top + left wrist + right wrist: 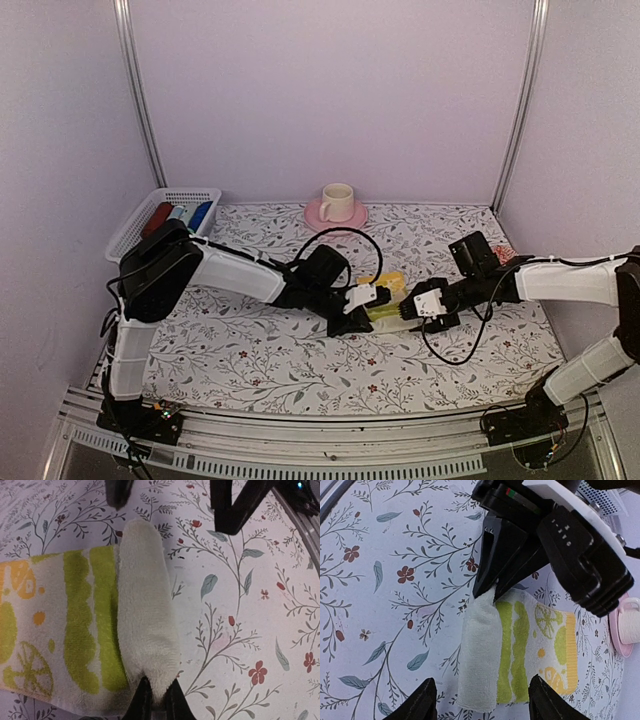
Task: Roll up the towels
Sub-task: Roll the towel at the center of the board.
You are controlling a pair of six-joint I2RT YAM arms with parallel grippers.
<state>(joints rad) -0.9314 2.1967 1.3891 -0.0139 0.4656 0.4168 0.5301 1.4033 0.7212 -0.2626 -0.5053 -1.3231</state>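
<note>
Towel (386, 298) — the pale yellow one with green stripes and lemon prints — lies at the middle of the overhead frame, on the flowered tablecloth (250, 350), between my two grippers. Its plain edge is folded over into a soft roll along one side. My left gripper (362, 300) is pinched tight on one end of that roll; in the left wrist view its fingers (142, 702) meet on the cloth at the bottom centre. My right gripper (428, 306) stands wide, its fingers (417, 702) at the lower edge of its own view, one on either side of the towel's other end — I cannot tell whether they touch it. At the upper left overhead is a white basket (130, 232) holding rolled cloths. A cup (337, 198) on a pink saucer (352, 214) sits at top centre.
</note>
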